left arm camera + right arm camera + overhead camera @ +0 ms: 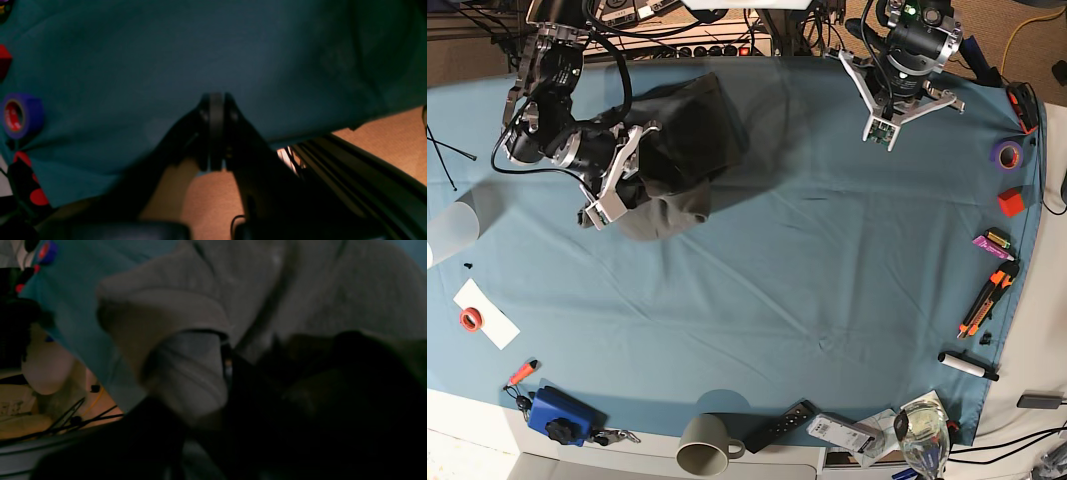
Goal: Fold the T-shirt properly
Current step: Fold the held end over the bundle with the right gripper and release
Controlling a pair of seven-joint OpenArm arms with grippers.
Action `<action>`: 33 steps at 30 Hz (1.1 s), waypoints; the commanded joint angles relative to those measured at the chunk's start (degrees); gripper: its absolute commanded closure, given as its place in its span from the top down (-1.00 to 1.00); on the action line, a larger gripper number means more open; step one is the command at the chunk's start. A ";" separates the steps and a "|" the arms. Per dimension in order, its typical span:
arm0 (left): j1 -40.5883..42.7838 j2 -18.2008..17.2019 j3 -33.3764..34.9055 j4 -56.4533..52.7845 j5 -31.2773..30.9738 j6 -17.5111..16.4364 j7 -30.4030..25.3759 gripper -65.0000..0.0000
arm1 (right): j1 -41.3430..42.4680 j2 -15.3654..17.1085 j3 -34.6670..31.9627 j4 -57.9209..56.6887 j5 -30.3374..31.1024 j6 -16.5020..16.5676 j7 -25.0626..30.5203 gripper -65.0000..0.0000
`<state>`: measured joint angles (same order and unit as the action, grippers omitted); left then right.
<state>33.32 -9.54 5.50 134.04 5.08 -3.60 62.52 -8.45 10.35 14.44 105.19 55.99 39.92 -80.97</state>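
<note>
Clamping bunched T-shirt (pixel 677 140), right end effector (pixel 623 178); left end effector (pixel 216 133) pressed together, holding nothing.

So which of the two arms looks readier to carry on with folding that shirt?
The right one. Its pincer is already closed on the T-shirt, bunched at that side of the table. The left pincer is shut on nothing, hanging apart from the cloth.

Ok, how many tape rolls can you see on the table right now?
2. A purple roll lies at the table's right edge in the base view, beside a red block. A small red roll sits on white paper near the left edge. Clutter could hide more.
</note>
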 commanded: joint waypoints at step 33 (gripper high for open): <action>2.40 0.02 -0.07 0.96 -0.02 0.24 -2.12 -1.00 | -10.71 0.46 18.97 29.81 -1.16 0.08 9.64 -0.57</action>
<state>35.38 -9.54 5.50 134.04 5.06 -3.60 61.23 -19.46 10.31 33.30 134.13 53.47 40.01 -72.40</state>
